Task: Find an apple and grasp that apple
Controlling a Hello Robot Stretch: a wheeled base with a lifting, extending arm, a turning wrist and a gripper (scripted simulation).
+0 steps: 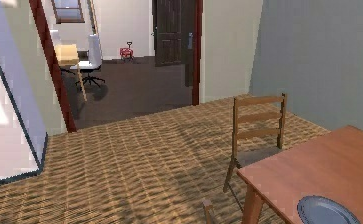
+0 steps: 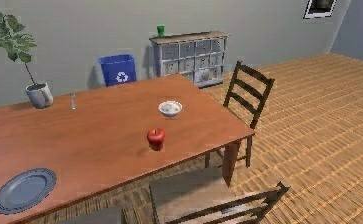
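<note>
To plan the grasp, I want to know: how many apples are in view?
1. The red apple sits on the wooden table, just below the small white bowl in the arm side view. More apples could be hidden elsewhere.

**A:** What stands in my way at the table?
**B:** I see a near chair pushed against its front edge and a second chair at the right end.
**A:** And on top?
**B:** The red apple between the plate and the bowl; a potted plant stands at the far-left corner.
</note>
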